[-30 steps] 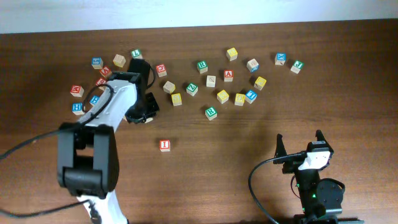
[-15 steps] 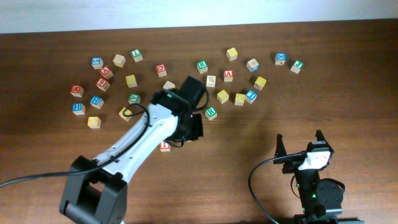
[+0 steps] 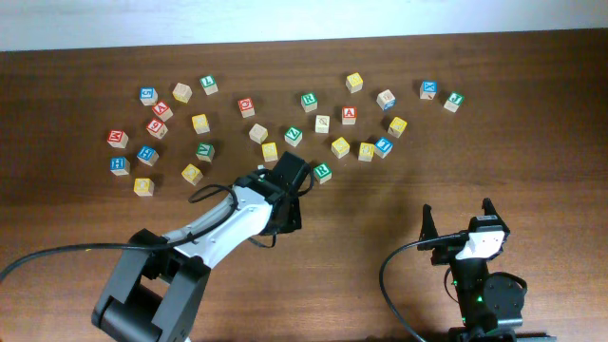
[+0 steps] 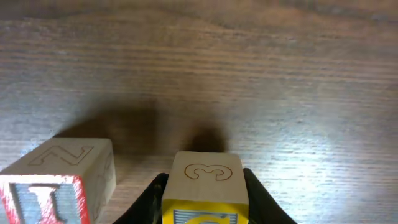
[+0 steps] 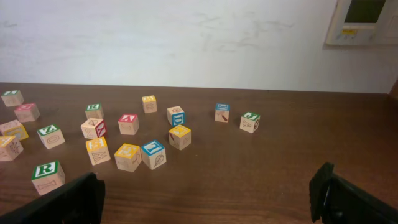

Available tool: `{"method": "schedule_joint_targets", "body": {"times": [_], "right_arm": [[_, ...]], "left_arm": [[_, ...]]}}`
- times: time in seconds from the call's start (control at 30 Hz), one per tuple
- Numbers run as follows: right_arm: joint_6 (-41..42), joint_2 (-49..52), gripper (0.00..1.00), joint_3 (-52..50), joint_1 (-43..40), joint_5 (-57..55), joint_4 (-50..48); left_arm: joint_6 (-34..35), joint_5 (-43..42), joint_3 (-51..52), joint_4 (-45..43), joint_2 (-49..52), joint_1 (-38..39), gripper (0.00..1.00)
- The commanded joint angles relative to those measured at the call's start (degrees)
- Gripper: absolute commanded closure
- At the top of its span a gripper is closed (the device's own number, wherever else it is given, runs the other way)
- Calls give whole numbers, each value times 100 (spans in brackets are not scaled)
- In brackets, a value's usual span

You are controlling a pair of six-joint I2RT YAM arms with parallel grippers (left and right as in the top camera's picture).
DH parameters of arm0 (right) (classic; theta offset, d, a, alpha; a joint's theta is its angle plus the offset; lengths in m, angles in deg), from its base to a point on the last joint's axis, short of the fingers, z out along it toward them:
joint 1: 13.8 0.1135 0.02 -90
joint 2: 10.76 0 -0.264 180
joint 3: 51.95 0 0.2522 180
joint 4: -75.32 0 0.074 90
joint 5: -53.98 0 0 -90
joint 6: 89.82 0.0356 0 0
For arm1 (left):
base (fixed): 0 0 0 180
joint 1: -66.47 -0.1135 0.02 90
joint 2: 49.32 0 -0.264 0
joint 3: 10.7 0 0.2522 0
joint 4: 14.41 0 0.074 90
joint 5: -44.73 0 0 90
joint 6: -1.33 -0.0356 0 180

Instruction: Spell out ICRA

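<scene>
My left gripper [image 3: 285, 201] is shut on a yellow-faced cube [image 4: 205, 185]; its side letter is cut off by the frame edge. It holds the cube just right of the red-faced "I" cube [image 4: 57, 186], with a small gap between them. In the overhead view the arm hides both cubes. The green "R" cube [image 3: 322, 172] lies just beyond the left gripper and shows in the right wrist view [image 5: 46, 175]. The red "A" cube [image 3: 349, 115] sits further back and also shows in the right wrist view [image 5: 128, 123]. My right gripper [image 3: 458, 223] is open and empty at the front right [image 5: 205, 194].
Several other letter cubes are scattered across the back of the table, one cluster at the left [image 3: 152, 123] and one at the right [image 3: 385, 99]. A second green cube [image 3: 309, 99] lies at the back middle. The white wall [image 5: 186, 37] stands behind the table.
My left arm has swung from the left cluster to the front middle of the table. It now covers the "I" cube in the overhead view. The right arm has not moved.
</scene>
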Motion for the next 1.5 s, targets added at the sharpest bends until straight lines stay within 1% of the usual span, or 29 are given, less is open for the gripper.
{"method": "schedule_joint_targets", "body": {"times": [0.0, 0.23, 0.4, 0.67, 0.7, 0.77, 0.83, 0.87, 0.97, 1.03, 1.07, 1.13, 1.2, 1.27, 1.3, 1.37, 1.4, 1.43, 1.47], "right_arm": [[-13, -37, 2, -31, -39, -46, 31], [-13, -37, 2, -31, -42, -46, 31], [-13, -37, 2, -31, -39, -46, 31], [-13, -37, 2, -31, -39, -46, 31], [-13, -37, 2, -31, -39, -46, 31], [-13, -37, 2, -31, -39, -46, 31], [-13, -37, 2, -31, -42, -46, 31], [-13, -37, 2, -31, -39, -46, 31], [-13, -37, 1, -31, -39, -46, 31], [-13, -37, 2, -31, -39, -46, 31], [-13, -37, 2, -31, -42, -46, 31], [-13, -37, 2, -31, -42, -46, 31], [-13, -37, 2, -31, -42, -46, 28], [-13, -37, 2, -31, -42, -46, 31], [-13, -37, 2, -31, -39, -46, 31], [-13, -37, 2, -31, -39, -46, 31], [-13, -37, 2, -31, -42, -46, 31], [-13, -37, 2, -31, -39, -46, 31], [-13, -37, 2, -31, -39, -46, 31]], "left_arm": [[57, 111, 70, -133, -20, 9, 73], [57, 129, 94, -70, -17, 11, 73], [57, 129, 129, -79, -17, 11, 70], [55, 131, 127, -118, -17, 9, 72], [55, 131, 127, -120, -20, 2, 71], [55, 127, 122, -127, -20, -17, 58], [-35, 103, 48, -68, -24, -17, 52], [-94, 98, -9, -26, -26, -17, 51], [-122, 63, -426, 363, -26, -17, 52], [-125, 63, -922, 754, -44, -17, 53], [-127, 63, -1255, 977, -92, -17, 53], [-363, 76, -2201, 1521, -221, -35, 51], [-363, 111, -2955, 1967, -317, -229, 51], [-387, 192, -3464, 2258, -400, -660, 50], [-387, 396, -3554, 2323, -413, -894, 38], [-385, 579, -3554, 2549, -420, -1462, 9], [-382, 579, -3550, 2691, -420, -1705, 1], [-382, 579, -3550, 2785, -420, -1875, 1], [-382, 581, -3547, 3027, -420, -2308, 1]]}}
